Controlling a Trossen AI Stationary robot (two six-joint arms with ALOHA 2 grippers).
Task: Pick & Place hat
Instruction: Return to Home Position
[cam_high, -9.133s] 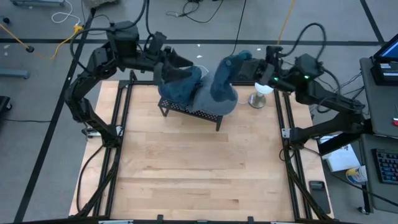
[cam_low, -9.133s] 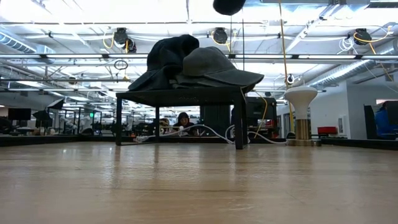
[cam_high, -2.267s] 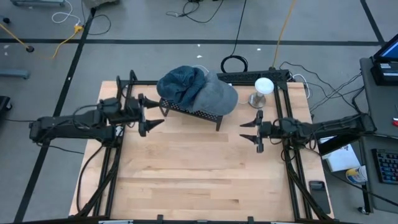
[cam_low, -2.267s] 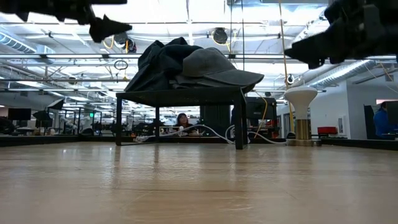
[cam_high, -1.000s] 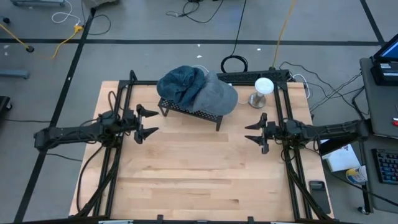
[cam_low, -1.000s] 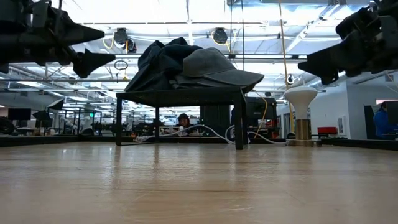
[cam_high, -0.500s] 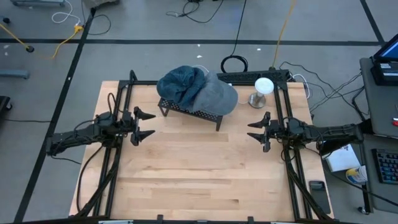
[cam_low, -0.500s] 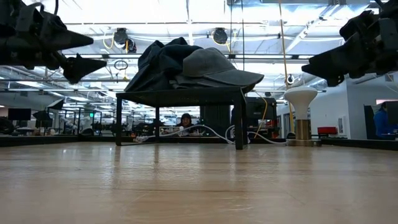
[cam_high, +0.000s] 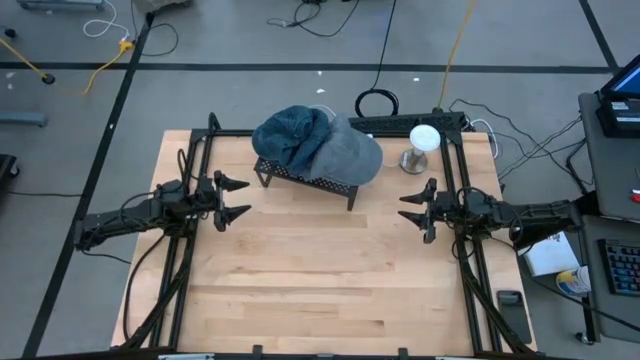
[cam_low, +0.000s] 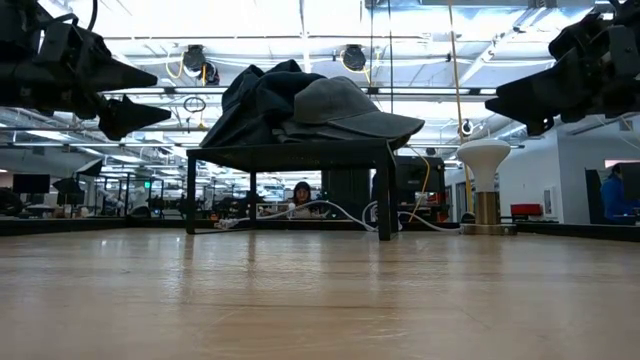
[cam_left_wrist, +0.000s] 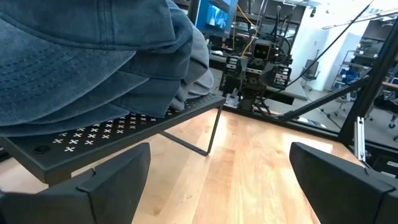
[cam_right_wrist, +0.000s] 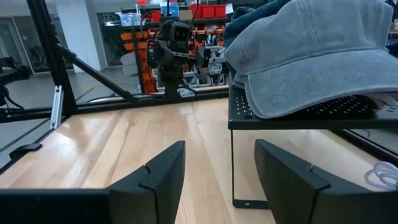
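Observation:
Two piles of hats lie on a black perforated rack (cam_high: 308, 178) at the table's far middle. The dark blue denim hats are on its left. The grey-blue caps are on its right, a brim over the rack's edge (cam_right_wrist: 292, 93). My left gripper (cam_high: 236, 198) hovers open near the table's left edge, level, pointing at the rack. My right gripper (cam_high: 410, 208) hovers open near the right edge, also level. Neither holds anything. In the left wrist view the denim hats lie just past the fingers.
A white mushroom-shaped stand (cam_high: 422, 146) stands at the far right, beside the rack. A black frame (cam_high: 190, 190) runs along the table's left, right and far edges. Bare wood (cam_high: 320, 270) spreads across the near half of the table.
My left gripper has come far down and back from above the hats toward the table's left edge and tipped to level. The rack has stayed where it was, but a blue hat held up above it before now lies on the blue pile.

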